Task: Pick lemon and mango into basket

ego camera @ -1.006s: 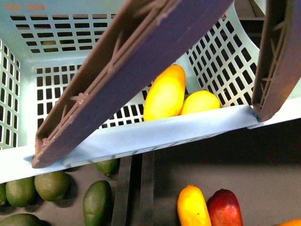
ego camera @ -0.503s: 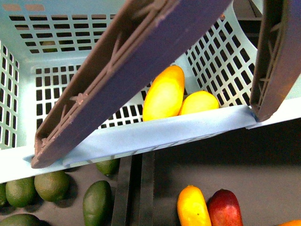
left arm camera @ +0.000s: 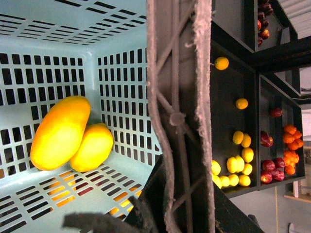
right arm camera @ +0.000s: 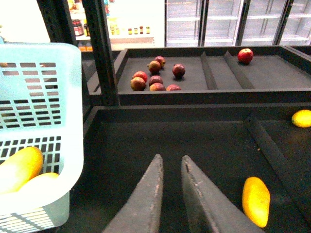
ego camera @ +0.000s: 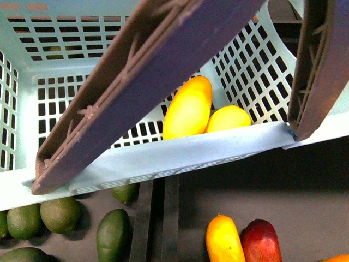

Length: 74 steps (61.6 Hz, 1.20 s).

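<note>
The mango (ego camera: 188, 108) and the lemon (ego camera: 228, 118) lie side by side, touching, on the slotted floor of the basket (ego camera: 180, 155), against its near wall. The left wrist view shows the same pair, mango (left arm camera: 60, 132) and lemon (left arm camera: 92, 147), tucked into a corner. Both task fruits sit inside, so the picking looks finished.

A brown handle (ego camera: 144, 82) crosses the front view on a slant, and a second handle (ego camera: 319, 65) stands at the right. The left wrist camera looks straight along a handle (left arm camera: 180, 116); I judge the left arm carries the basket by it, and the left gripper's dark fingers show at the bottom of the view, closed around it.

The right gripper (right arm camera: 170, 167) hangs over an empty stretch of dark shelf (right arm camera: 194, 141), its fingers (right arm camera: 146, 204) nearly together with only a narrow gap and nothing between them. Another mango (right arm camera: 256, 201) lies on that shelf, apart from it. Below the basket, avocados (ego camera: 113, 234) and a red mango (ego camera: 260, 241) rest on the shelf.
</note>
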### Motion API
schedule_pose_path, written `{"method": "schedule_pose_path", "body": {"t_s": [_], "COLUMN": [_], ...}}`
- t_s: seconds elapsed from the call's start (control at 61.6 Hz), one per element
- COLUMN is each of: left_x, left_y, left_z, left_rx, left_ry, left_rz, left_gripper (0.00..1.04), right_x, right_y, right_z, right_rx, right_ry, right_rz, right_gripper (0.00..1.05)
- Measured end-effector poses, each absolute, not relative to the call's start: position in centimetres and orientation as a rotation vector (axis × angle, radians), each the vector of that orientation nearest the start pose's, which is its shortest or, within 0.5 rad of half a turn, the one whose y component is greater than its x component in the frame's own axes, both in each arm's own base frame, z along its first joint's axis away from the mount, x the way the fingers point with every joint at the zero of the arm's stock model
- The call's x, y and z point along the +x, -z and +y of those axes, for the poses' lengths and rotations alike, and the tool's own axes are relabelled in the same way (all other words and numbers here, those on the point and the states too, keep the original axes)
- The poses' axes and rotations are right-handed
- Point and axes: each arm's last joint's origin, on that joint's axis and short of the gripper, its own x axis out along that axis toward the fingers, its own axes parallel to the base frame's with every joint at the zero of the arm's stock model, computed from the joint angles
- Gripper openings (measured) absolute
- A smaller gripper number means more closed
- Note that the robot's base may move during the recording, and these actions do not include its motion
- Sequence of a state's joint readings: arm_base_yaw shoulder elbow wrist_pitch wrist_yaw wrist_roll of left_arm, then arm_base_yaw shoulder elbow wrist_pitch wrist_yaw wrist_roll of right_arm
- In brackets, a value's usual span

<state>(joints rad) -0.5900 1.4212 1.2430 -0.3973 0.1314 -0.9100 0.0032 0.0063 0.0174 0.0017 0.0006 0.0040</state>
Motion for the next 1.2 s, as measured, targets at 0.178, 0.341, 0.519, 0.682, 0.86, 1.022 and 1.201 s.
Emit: {"method": "schedule_pose_path", "body": {"t_s": [0.178,0.341,0.519,0.682,0.86,1.022,1.201], "left_x": [25.82,25.82,25.58,25.62,25.76,25.84,25.81], "left_y": [-32.77,-32.77,-32.77,-32.76,-32.76,-32.76,-32.76], "left_z": [-17.76,-17.76,-18.08,-18.05,-17.87,-17.76,-17.8], "left_rx": [-0.713,-0.713,-0.711,-0.718,-0.715,-0.706,-0.712], "left_ry": [0.388,0.387,0.414,0.405,0.388,0.382,0.395], "left_rz": [0.842,0.841,0.856,0.855,0.844,0.835,0.846], "left_gripper": [0.06,0.06,0.06,0.06,0.06,0.06,0.06], "right_x": [9.7,9.7,9.7,9.69,9.68,9.69,9.69], "right_y": [-16.91,-16.91,-16.91,-16.91,-16.91,-16.9,-16.91], "right_z": [0.03,0.02,0.02,0.02,0.03,0.03,0.02], "right_rx": [0.004,0.004,0.004,0.004,0.004,0.003,0.003], "right_ry": [-0.002,0.0,0.0,-0.001,-0.002,-0.002,0.0], "right_rz": [-0.012,-0.012,-0.012,-0.013,-0.014,-0.012,-0.013], "right_gripper": [0.56,0.82,0.96,0.96,0.96,0.96,0.96]}}
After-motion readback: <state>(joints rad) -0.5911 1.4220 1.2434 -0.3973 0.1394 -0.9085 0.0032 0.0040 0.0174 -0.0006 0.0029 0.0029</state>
